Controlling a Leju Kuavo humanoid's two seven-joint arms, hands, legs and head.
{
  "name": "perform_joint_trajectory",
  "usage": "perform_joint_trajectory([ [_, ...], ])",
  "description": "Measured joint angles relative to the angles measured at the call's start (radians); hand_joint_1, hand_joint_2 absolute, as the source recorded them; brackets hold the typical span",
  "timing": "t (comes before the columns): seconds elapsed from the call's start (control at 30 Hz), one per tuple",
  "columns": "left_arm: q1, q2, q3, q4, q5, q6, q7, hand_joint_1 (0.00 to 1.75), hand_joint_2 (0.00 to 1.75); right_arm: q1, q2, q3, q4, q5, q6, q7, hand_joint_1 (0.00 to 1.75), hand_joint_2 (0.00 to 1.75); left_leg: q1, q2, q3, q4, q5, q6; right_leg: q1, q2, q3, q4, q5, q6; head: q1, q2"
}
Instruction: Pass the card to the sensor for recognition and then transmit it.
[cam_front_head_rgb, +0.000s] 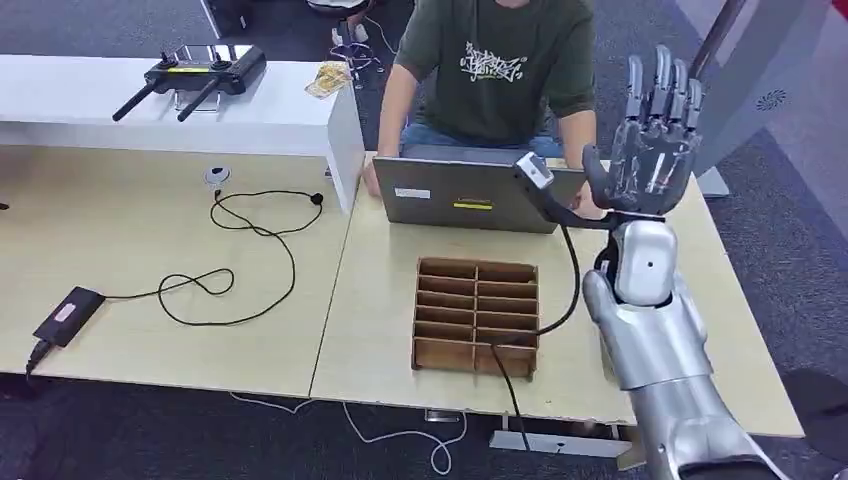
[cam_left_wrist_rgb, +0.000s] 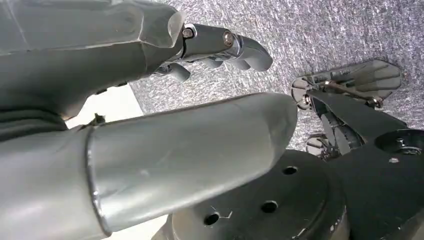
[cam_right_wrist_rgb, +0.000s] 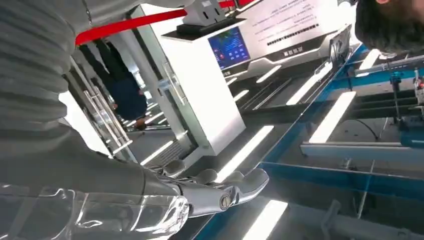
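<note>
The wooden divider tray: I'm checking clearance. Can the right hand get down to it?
Probably yes: the right hand is raised, holding nothing, beside the wooden divider tray; only a black cable crosses the tray's near corner.

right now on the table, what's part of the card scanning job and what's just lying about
Job: right hand, raised and empty; wrist camera on its black bracket; probably the divided cardboard box.
Lying about: laptop, black cable, power adapter, remote controller.

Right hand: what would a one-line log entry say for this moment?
right hand raised, open, empty | left hand hanging, empty | divided tray on table | card unseen
</note>
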Motion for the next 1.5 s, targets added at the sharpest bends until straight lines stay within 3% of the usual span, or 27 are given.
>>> perform_joint_trajectory([
  [1.5,0.018,-0.042,0.007,-0.016,0.087,0.0,-0.012,0.0,0.0,0.431,-0.008,-0.179,-0.445,-0.018,0.003,-0.092,0.0,1.75,0.0,0.0,0.0,0.0,0.0,0.0,0.0,0.0,0.0,0.0,0.0,0.0,0.0,0.0],
])
